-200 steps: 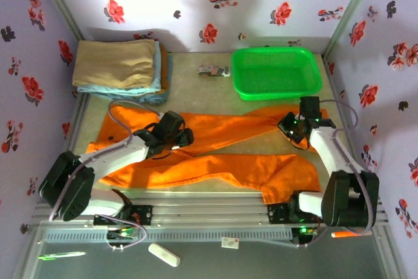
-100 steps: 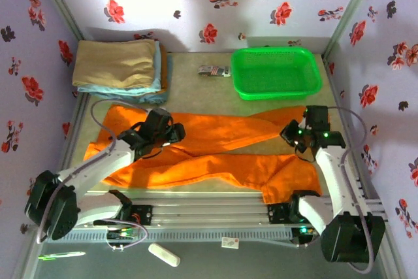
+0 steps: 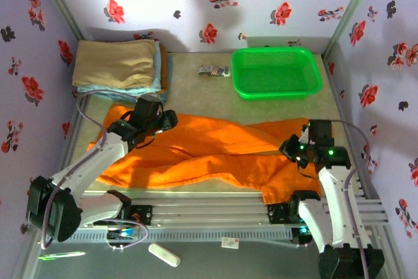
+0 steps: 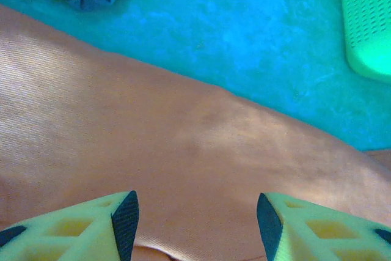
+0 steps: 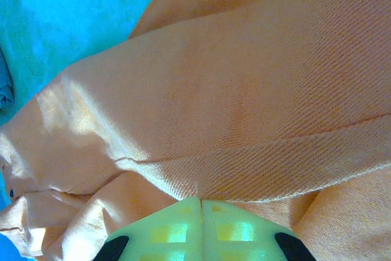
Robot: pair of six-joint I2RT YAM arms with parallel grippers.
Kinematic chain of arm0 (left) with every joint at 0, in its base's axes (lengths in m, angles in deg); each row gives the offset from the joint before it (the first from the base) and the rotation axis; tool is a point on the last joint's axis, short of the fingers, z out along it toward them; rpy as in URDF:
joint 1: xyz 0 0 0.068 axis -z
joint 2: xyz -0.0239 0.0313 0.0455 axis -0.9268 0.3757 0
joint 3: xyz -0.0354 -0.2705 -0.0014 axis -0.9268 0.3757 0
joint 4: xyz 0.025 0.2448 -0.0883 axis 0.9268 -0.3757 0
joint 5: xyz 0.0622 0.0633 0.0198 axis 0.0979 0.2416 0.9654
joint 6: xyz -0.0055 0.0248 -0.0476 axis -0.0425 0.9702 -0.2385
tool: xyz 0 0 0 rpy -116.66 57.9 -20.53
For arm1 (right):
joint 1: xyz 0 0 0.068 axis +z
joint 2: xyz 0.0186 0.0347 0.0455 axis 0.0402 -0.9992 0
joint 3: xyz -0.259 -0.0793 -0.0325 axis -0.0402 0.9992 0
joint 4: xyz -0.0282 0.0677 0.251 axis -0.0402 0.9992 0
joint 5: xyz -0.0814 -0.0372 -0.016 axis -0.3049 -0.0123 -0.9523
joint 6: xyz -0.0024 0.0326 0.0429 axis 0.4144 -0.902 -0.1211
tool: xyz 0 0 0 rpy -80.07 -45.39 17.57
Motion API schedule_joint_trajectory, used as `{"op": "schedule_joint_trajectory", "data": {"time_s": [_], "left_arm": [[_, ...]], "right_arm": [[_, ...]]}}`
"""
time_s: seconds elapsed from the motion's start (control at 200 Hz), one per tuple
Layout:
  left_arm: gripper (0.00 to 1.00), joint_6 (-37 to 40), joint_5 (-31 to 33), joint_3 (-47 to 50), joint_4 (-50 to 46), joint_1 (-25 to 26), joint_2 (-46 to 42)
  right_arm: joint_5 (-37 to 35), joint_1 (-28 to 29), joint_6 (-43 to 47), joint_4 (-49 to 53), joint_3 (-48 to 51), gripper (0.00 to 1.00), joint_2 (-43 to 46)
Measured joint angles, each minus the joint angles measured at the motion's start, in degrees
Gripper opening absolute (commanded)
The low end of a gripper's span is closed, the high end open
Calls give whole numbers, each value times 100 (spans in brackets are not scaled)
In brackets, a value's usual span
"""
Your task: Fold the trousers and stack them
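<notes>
As the right fingers (image 5: 165, 233) drew nearer, the trousers (image 3: 215, 138) followed.

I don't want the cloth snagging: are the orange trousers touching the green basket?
Apart. The top view shows bare table between the trousers and the near rim of the basket; the left wrist view shows that gap too.

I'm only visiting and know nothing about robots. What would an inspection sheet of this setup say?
Surface: table, greenish, partly under cloth.
Job's things: orange trousers spread across the near half, not yet stacked.
Clutter: folded cloths far left; green basket far right; small packet between.
Pincers: left pincer open above the trousers; right pincer shut on the trousers.
Cables: grey cable loops by the left arm, another by the right.
Surroundings: flowered walls.
</notes>
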Motion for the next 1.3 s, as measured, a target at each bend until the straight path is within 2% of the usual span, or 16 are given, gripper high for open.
{"op": "schedule_joint_trajectory", "data": {"time_s": [0.13,0.25,0.385,0.54,0.73,0.875,1.005,1.065,1.185,1.3], "left_arm": [[57,13,-197,-20,120,-98,232],[58,50,-345,-81,195,-197,525],[65,116,-435,-308,304,-361,1047],[72,155,-402,-879,354,-629,1943],[75,267,7,-1700,326,-713,3163],[75,264,201,-1829,260,-774,3858],[71,256,269,-1764,332,-824,4002],[65,236,289,-1593,487,-826,3934],[43,157,319,-1034,922,-848,3615],[14,31,306,-472,1224,-874,3263]], "right_arm": [[133,177,2,120,463,54,-22],[120,280,-31,260,415,59,-24],[-332,278,-160,11,-59,61,-236],[-1088,271,-177,-802,-713,62,-1762],[-2153,20,-212,-1663,-1281,72,-3689],[-2706,-142,-210,-1939,-1574,72,-4666],[-3082,-153,-7,-2026,-1919,62,-5362],[-3185,-151,87,-2063,-2031,53,-5589],[-3230,-146,153,-2118,-2111,25,-5945],[-3174,-146,227,-2208,-2258,1,-6085]]}}
